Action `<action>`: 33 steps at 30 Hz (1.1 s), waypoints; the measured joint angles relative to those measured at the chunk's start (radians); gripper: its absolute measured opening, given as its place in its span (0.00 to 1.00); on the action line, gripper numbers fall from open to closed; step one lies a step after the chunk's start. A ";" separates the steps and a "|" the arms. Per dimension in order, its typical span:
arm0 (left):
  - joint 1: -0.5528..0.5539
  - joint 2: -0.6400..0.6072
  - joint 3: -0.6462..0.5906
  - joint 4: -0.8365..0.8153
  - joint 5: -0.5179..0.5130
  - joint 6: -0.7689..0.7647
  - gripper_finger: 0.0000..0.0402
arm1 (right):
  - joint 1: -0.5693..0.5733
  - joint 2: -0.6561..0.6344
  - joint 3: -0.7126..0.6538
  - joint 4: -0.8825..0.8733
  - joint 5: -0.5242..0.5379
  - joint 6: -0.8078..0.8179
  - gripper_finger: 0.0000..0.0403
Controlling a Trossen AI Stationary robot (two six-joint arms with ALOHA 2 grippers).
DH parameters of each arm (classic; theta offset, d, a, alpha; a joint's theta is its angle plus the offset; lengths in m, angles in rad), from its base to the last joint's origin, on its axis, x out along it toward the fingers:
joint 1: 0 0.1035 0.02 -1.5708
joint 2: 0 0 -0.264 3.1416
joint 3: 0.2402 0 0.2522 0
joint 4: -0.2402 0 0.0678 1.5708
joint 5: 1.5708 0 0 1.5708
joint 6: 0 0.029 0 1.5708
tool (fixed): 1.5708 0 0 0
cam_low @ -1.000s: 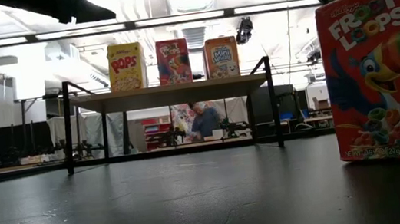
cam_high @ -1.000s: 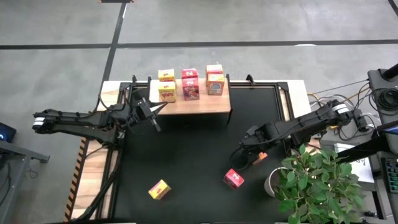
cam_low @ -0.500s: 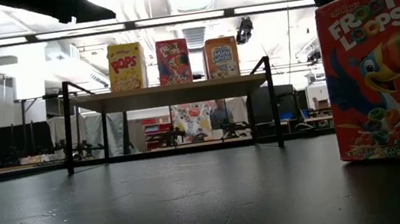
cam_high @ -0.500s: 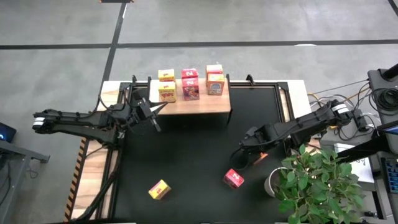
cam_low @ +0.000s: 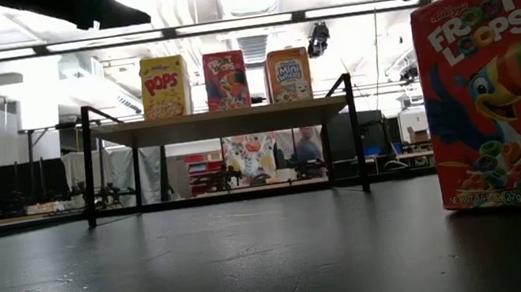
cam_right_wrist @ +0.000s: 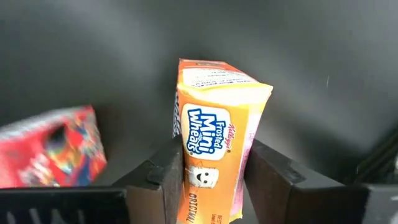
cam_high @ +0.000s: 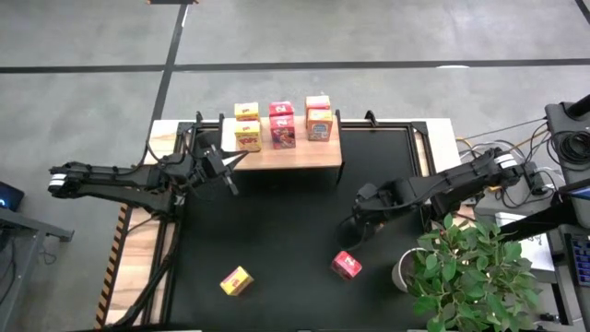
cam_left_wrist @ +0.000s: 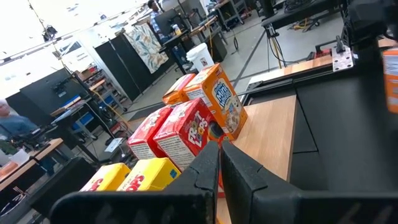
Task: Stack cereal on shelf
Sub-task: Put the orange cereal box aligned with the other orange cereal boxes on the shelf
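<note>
Currently I log: right claw [cam_right_wrist: 214,180] clamped on orange Mini-Wheats box [cam_right_wrist: 217,149], counter's right side; next, lift toward shelf [cam_high: 309,152] at far edge. Left claw [cam_left_wrist: 219,163] clenched, empty, beside shelf.

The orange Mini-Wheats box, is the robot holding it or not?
Held. The right gripper has its dark fingers pressed on both sides of the orange Mini-Wheats box.

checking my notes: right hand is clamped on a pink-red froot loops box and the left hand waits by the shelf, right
Not quite. The right hand is clamped on an orange Mini Wheats box, as the right wrist view shows; the pink-red Froot Loops box lies beside it on the mat. The left hand does wait by the shelf.
</note>
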 joint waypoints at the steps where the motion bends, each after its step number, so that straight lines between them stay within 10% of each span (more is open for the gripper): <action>1: 0.000 0.000 0.000 0.000 0.000 0.000 0.00 | -0.007 0.000 0.020 0.002 0.030 -0.025 0.34; 11: 0.000 0.000 0.000 0.008 0.000 0.009 0.00 | -0.112 0.000 0.234 0.151 0.293 -0.416 0.33; 20: 0.000 0.000 0.000 0.008 0.000 0.011 0.00 | -0.273 0.068 0.428 0.266 0.298 -0.871 0.34; 33: 0.000 0.000 0.000 0.006 0.000 0.011 0.00 | -0.423 0.309 0.738 -0.049 0.277 -1.128 0.34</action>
